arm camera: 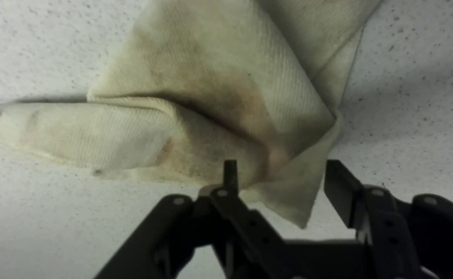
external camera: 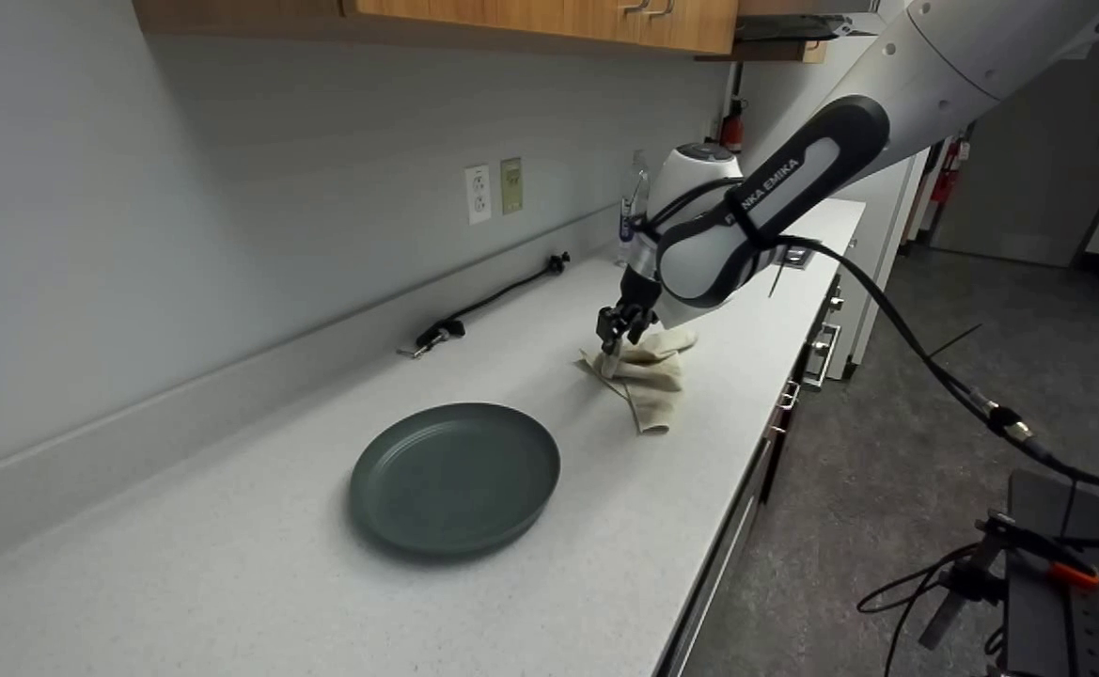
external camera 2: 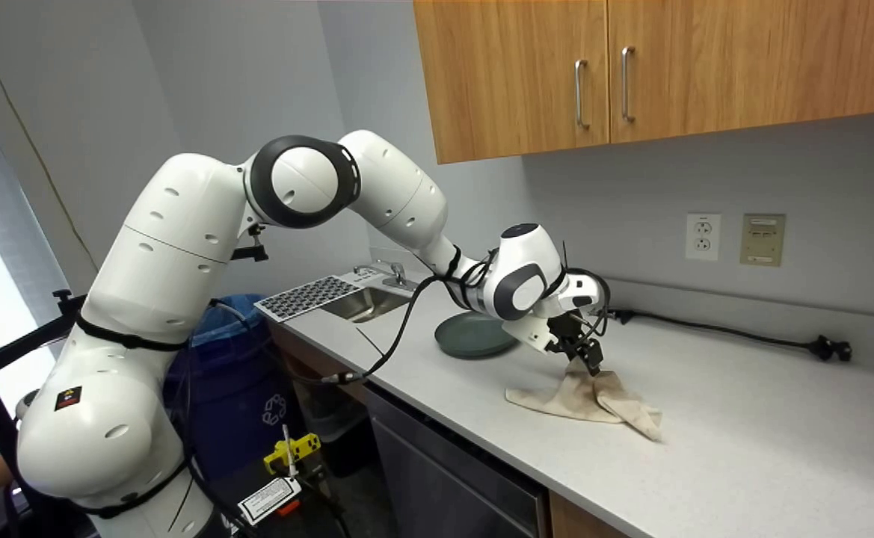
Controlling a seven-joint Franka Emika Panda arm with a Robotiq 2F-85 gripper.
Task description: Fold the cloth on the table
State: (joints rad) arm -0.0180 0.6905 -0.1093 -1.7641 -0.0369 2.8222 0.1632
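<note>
- Gripper [arm camera: 280, 172] nearest the wrist camera: black fingers [arm camera: 339, 193] spread, clear gap, a pointed corner of cloth [arm camera: 207, 69] between them. Can't tell if either finger touches it.
- Cloth sits on the white speckled counter [external camera: 258, 592], right under the gripper. Beige, ribbed, brownish stains. Rumpled; rises to a peak at the fingertips in both exterior views. Narrow flap runs out to the left edge of the wrist view.
- Hand pose: fingers aimed down at the counter, a bit tilted.
- Arm [external camera 2: 399, 190]: in an exterior view, lower links rise steeply to a high elbow [external camera 2: 306, 179], forearm slopes down over the counter, wrist [external camera 2: 530, 261] bent so the hand drops to the cloth.
- Cable [external camera: 1014, 428] leaves the forearm and hangs in a long curve.
- Plate [external camera: 455, 480]: dark green, round, same counter, apart from the cloth.
- Black thin rod or cord [external camera: 502, 296], chunky ends, lying along the backsplash.
- Clear bottle [external camera: 634, 193] upright near the wall, partly behind the arm.
- Wall: white outlet [external camera: 478, 193], tan cover [external camera: 511, 185] just beside it, wood cabinets [external camera 2: 511, 75] above.
- Sink [external camera 2: 368, 303] beyond the plate in an exterior view; blue bin [external camera 2: 235, 418] on the floor near it.
</note>
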